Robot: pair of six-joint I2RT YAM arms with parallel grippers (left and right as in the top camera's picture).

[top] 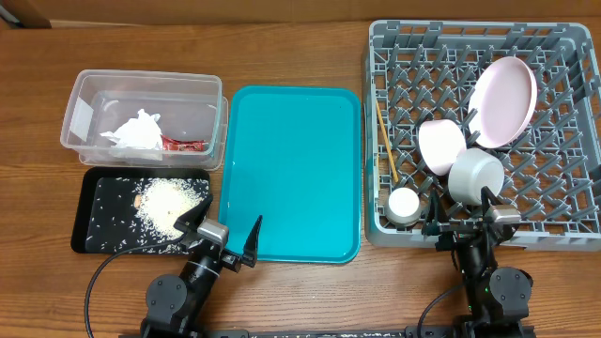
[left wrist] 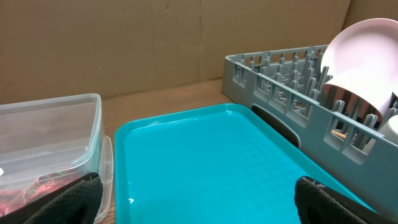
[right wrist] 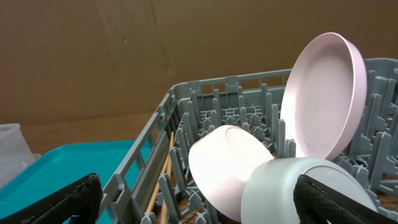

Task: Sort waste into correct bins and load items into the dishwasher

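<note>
The grey dishwasher rack (top: 563, 232) holds the pink plate (top: 503, 101), the pink bowl (top: 439, 145), the off-white bowl (top: 475, 175), the white cup (top: 405, 204) and the chopsticks (top: 386, 141). The clear tub (top: 94, 89) holds the white napkin (top: 136, 131) and the red wrapper (top: 185, 144). The rice (top: 169, 203) lies on the black tray (top: 94, 192). My left gripper (top: 222, 235) is open and empty at the teal tray's near-left corner. My right gripper (top: 462, 222) is open and empty at the rack's near edge. The plate (right wrist: 323, 93) and both bowls (right wrist: 227, 168) show in the right wrist view.
The teal serving tray (top: 296, 169) lies between the bins and the rack; it also shows in the left wrist view (left wrist: 211, 162). A brown cardboard wall stands behind the table.
</note>
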